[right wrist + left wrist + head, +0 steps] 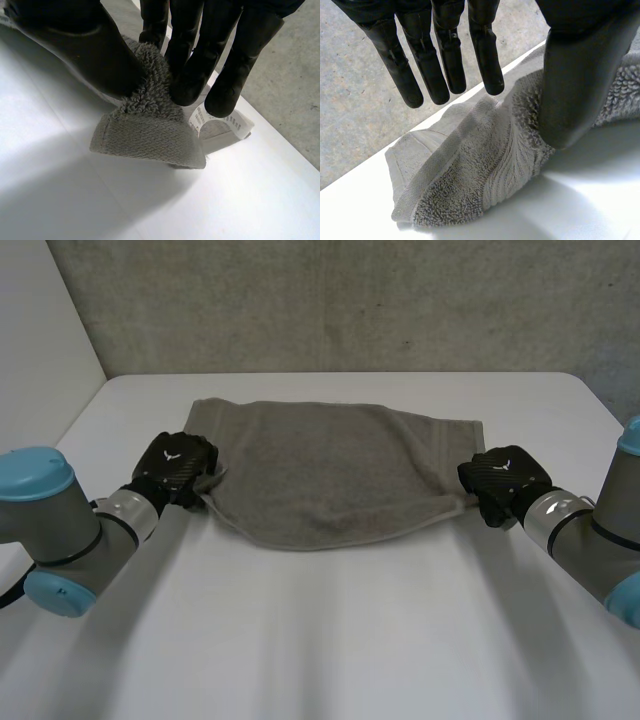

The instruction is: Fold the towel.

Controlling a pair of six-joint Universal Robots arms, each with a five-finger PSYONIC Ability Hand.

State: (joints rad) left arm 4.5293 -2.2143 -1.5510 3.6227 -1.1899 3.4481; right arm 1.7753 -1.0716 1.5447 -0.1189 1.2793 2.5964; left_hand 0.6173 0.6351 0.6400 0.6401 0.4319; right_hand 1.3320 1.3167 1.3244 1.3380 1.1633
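A grey towel [330,470] lies folded across the middle of the white table [330,640]. My left hand [175,465] is at the towel's near left corner. In the left wrist view its fingers [445,55] are straight and spread away from the thumb [580,75], and the bunched towel corner [485,170] lies loose on the table beneath them. My right hand [500,480] is at the near right corner. There the thumb and fingers [210,50] pinch the towel's corner [150,135], lifted slightly off the table.
A white care label [220,120] sticks out of the towel under the right hand's fingertips. Beyond the table's far edge is a grey floor [350,100]. Bare tabletop stretches in front of the towel.
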